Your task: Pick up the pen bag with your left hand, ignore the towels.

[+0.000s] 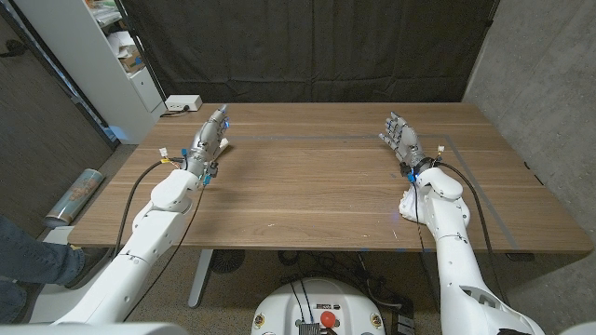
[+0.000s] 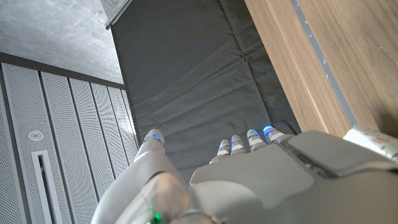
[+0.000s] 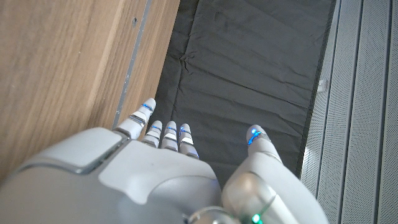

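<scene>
both left hand and right hand hold nothing, fingers apart, near the table side edges.

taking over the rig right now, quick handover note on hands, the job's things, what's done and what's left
Left hand: open, holding nothing, fingers extended, at the far left of the brown wooden table.
Right hand: open, holding nothing, fingers apart, at the far right.
Job's things: the pen bag is on the table by the left hand, no towels in view yet.
Done: nothing.
Left: the whole pick. Grasp and lift the pen bag with the left hand, leaving any towels alone.
</scene>
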Motion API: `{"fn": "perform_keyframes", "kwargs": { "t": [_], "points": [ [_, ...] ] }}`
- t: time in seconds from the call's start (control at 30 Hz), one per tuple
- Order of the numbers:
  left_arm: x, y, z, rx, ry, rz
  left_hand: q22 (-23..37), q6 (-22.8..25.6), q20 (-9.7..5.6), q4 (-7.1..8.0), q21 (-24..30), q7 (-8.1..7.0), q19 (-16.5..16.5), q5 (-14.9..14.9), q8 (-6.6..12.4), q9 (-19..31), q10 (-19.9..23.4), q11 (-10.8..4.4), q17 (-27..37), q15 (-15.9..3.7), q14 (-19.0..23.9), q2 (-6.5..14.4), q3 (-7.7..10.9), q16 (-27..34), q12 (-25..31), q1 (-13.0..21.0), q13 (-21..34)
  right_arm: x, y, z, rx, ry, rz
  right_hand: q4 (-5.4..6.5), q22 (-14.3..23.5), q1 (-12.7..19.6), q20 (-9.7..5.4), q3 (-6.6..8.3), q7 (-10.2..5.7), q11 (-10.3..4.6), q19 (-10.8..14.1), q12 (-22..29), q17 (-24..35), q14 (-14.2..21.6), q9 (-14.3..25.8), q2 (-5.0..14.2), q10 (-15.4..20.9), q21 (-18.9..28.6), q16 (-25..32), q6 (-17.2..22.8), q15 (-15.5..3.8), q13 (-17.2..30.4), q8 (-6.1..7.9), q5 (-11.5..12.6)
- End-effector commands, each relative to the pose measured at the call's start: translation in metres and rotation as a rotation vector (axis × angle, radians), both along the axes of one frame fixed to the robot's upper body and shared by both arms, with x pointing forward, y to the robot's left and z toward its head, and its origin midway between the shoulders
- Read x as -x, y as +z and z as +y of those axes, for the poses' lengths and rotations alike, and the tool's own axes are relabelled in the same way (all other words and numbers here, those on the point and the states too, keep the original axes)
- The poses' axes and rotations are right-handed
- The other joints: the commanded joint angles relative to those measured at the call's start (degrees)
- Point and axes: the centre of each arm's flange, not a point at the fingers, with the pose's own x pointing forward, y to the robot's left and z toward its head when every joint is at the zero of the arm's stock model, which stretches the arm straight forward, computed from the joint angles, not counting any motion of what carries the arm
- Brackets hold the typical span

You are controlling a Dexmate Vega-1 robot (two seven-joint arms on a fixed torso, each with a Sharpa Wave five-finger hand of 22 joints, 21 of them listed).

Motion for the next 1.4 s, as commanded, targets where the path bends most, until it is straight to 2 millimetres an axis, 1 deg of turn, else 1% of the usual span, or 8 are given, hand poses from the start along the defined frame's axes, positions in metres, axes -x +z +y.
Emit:
{"fn": "perform_keyframes", "kwargs": {
  "t": [0.03, 0.57, 0.93, 1.13, 1.4],
  "points": [
    [0.013, 0.004, 0.007, -0.025, 0.033, -0.017, 0.3, -2.7, 0.09, -0.27, 0.2, 0.01, -3.9, 0.4, 0.1, 0.1, -2.5, -0.43, 0.2, -0.32, -4.4, 0.2, 0.18, 0.1, 0.3, 0.7, 0.2, 0.002, -0.001, -0.003, 0.0, 0.004, 0.0, -0.2, 0.3, 0.1, 0.18, -0.22, 0.36, 0.3, 0.4, 0.1, 0.2, 0.1, 0.3, 0.24, 0.1, 0.3, 0.2, 0.2, 0.24, 0.2, 0.18, 0.4],
    [0.028, 0.006, 0.019, -0.044, 0.067, -0.036, 0.3, -2.6, 0.35, -0.51, 0.2, -0.18, -4.0, 0.4, 0.12, 0.1, -2.4, -0.56, 0.2, -0.38, -4.4, 0.2, 0.17, 0.1, 0.3, 1.0, 0.2, 0.005, 0.002, -0.008, -0.003, -0.003, -0.009, -0.22, 0.3, 0.0, 0.29, -0.36, 0.34, 0.21, 0.4, 0.1, 0.1, 0.2, 0.3, 0.23, 0.2, 0.3, 0.2, 0.1, 0.32, 0.2, 0.13, 0.7],
    [0.04, 0.012, 0.031, -0.07, 0.107, -0.042, 0.3, -2.6, 0.58, -0.65, 0.2, -0.26, -4.1, 0.4, 0.13, 0.1, -2.5, -0.59, 0.2, -0.39, -4.4, 0.2, 0.15, 0.1, 0.3, 1.2, 0.2, 0.005, 0.004, -0.004, -0.004, 0.0, -0.015, -0.23, 0.3, 0.0, 0.32, -0.45, 0.29, 0.22, 0.4, 0.1, 0.1, 0.3, 0.3, 0.24, 0.2, 0.3, 0.2, 0.1, 0.28, 0.2, 0.14, 0.8],
    [0.045, 0.01, 0.038, -0.062, 0.111, -0.052, 0.3, -2.4, 0.83, -0.72, 0.3, -0.26, -4.0, 0.4, 0.18, 0.1, -2.4, -0.78, 0.2, -0.4, -4.3, 0.3, 0.14, 0.1, 0.4, 1.3, 0.2, 0.005, 0.003, -0.002, -0.01, 0.002, -0.014, -0.24, 0.3, 0.0, 0.38, -0.49, 0.29, 0.11, 0.4, 0.1, 0.1, 0.4, 0.3, 0.25, 0.1, 0.3, 0.3, 0.1, 0.38, 0.2, 0.13, 0.9],
    [0.058, 0.012, 0.049, -0.105, 0.187, -0.052, 0.3, -2.4, 0.94, -0.8, 0.3, -0.3, -4.1, 0.3, 0.19, 0.1, -2.4, -0.79, 0.2, -0.44, -4.3, 0.3, 0.11, 0.1, 0.4, 1.4, 0.2, 0.004, 0.003, -0.001, -0.01, 0.002, -0.016, -0.25, 0.3, 0.0, 0.41, -0.54, 0.27, 0.2, 0.4, 0.1, 0.1, 0.4, 0.3, 0.25, 0.2, 0.3, 0.3, 0.1, 0.4, 0.2, 0.14, 1.0]
  ]
}}
